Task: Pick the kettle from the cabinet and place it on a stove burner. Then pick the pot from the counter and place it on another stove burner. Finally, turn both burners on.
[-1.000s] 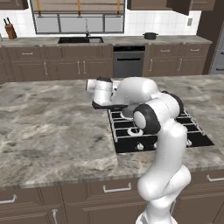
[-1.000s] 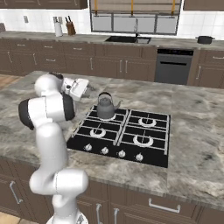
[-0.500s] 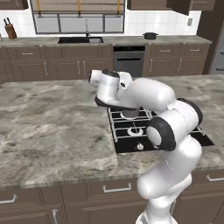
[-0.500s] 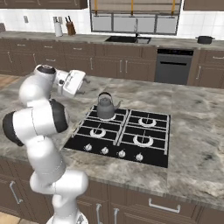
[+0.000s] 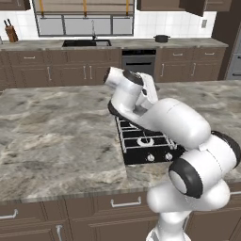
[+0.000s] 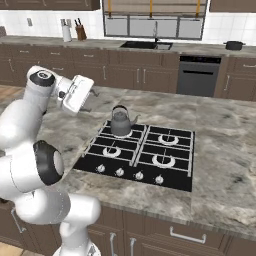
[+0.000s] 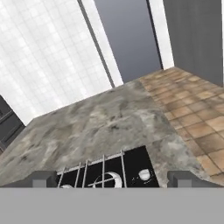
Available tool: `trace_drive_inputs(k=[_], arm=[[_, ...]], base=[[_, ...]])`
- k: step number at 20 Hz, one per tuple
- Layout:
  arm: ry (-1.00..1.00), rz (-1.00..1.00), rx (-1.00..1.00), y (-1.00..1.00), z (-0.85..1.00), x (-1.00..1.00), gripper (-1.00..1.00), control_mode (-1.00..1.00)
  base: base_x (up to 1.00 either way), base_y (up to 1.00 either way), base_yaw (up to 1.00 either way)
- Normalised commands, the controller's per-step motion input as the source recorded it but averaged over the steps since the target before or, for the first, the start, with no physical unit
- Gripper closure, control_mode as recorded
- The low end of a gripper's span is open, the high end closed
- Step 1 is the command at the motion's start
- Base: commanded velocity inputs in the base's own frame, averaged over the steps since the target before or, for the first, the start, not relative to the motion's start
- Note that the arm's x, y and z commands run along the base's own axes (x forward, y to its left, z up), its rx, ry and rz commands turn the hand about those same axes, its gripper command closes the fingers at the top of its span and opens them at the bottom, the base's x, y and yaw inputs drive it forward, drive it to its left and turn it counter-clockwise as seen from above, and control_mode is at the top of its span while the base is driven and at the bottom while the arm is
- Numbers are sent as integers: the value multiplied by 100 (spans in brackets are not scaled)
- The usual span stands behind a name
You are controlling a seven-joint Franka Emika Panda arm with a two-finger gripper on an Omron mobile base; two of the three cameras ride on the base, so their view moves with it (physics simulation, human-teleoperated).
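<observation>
The grey kettle [image 6: 120,121] with its black arched handle stands upright on the back-left burner of the black cooktop [image 6: 145,172]. My gripper [image 6: 80,96] hovers open and holding nothing above the counter [image 6: 220,145], to the left of the kettle and apart from it. In the hand view its fingertips [image 7: 43,178] stand wide apart over a corner of the cooktop [image 7: 131,164]. The dark pot [image 6: 233,45] sits on the far counter by the tiled wall, also seen as the pot [image 5: 161,38]. My arm hides the kettle in the left base view. Three burners [image 6: 168,139] are bare.
A row of knobs [image 6: 130,173] runs along the cooktop's near edge. The far counter holds a sink [image 6: 146,45], a knife block [image 6: 80,32] and an oven front [image 6: 199,75]. Dark wall cabinets [image 5: 160,4] hang above. Brown tiled floor [image 7: 192,109] lies beyond the island.
My arm has swung round and the hand has drawn back to the left, away from the kettle. The kettle has stayed on its burner.
</observation>
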Motion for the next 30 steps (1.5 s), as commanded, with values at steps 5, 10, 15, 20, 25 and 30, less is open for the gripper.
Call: trace_drive_inputs(k=[5,10,15,20,25,30], arm=[[0,1,18,-5,-3,-68,-100,-100],[-4,0,15,-18,0,-85,-100,-100],[-12,0,12,-21,0,-94,-100,-100],[-12,0,8,-10,0,-82,-100,-100],[-7,0,4,-8,-3,-49,-100,-100],[-5,0,0,0,0,-13,-100,-100]], base=[[0,0,0],[0,0,0],[0,0,0],[0,0,0],[0,0,0],[0,0,0]])
